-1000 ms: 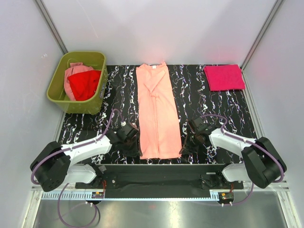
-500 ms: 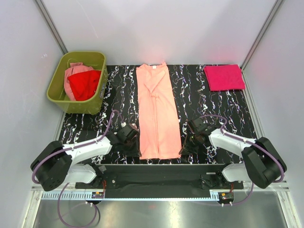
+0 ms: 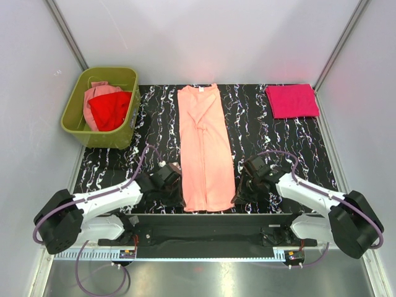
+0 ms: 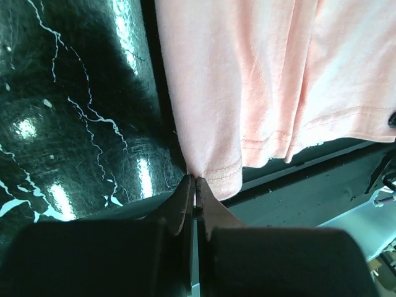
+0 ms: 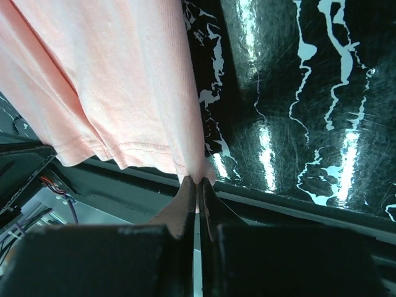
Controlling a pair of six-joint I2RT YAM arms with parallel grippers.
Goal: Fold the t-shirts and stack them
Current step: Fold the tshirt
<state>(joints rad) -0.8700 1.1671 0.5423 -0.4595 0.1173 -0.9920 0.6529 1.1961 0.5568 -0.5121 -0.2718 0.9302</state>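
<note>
The black marbled table has bare strips on either side of the salmon t-shirt. The strip on the right is the wider one and runs back to the far corner. The salmon t-shirt lies lengthwise down the middle as a long narrow band, collar toward the far edge. Its hem is at the near edge and stops just short of the dark rail there.

The olive bin fills the far left corner of the marbled surface. In it the red t-shirt lies bunched against the dusty pink t-shirt. The magenta t-shirt is a folded rectangle in the far right corner, well apart from everything else.

The left gripper is low at the near edge, its fingers pressed together on the hem's left corner. The right gripper pinches the hem's right corner in the same way, fingers closed on the cloth. Between the two the hem sags slightly.

Compared with a second ago, both grippers have drawn back toward the bases. The whole salmon t-shirt has slid with them, so the collar sits a little farther from the far edge and the hem reaches nearer. Both arms' elbows have swung outward and lower. The bin and the magenta t-shirt have not moved.
</note>
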